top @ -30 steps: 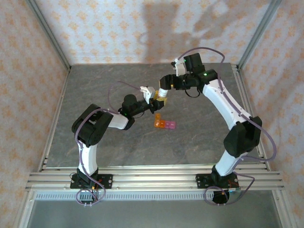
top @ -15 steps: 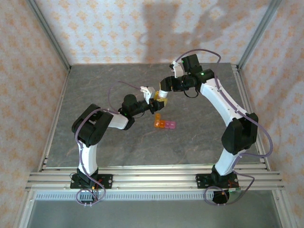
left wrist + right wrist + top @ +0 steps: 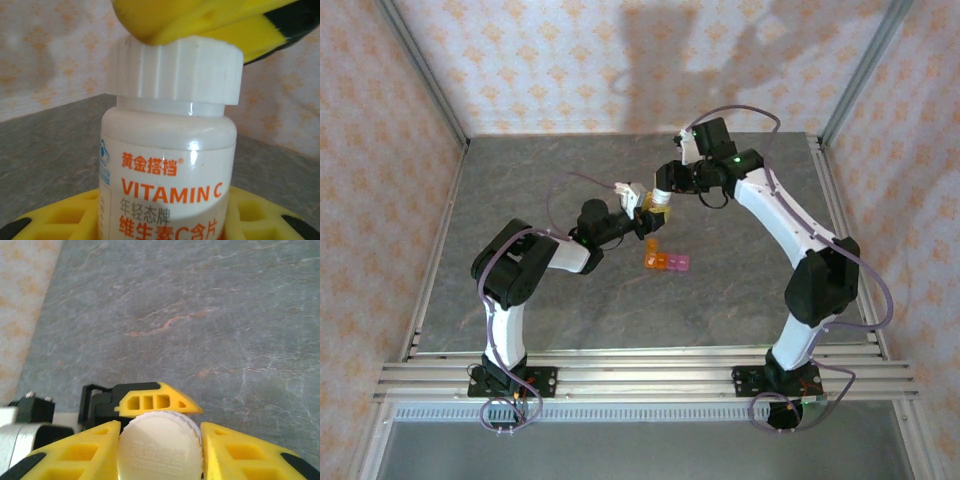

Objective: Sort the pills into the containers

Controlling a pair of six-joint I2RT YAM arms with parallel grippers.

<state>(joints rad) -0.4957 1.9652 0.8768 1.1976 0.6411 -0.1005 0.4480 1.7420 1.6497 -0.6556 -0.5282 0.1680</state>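
Top external, containers (image 3: 666,262) near left claw (image 3: 648,219), claw clamping white bottle (image 3: 661,208)

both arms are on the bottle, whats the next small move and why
Probably turn the right gripper to unscrew the cap: its fingers flank the white ribbed cap, the left gripper holds the bottle beneath, and the cap sits on the neck.

A short strip of containers (image 3: 666,262), tiny translucent square plastic cells joined in a row, lies flat near the middle of the grey, stone-patterned table (image 3: 520,190). The strip runs roughly left to right, orange at its left end, pink at its right. Its contents are too small to tell.
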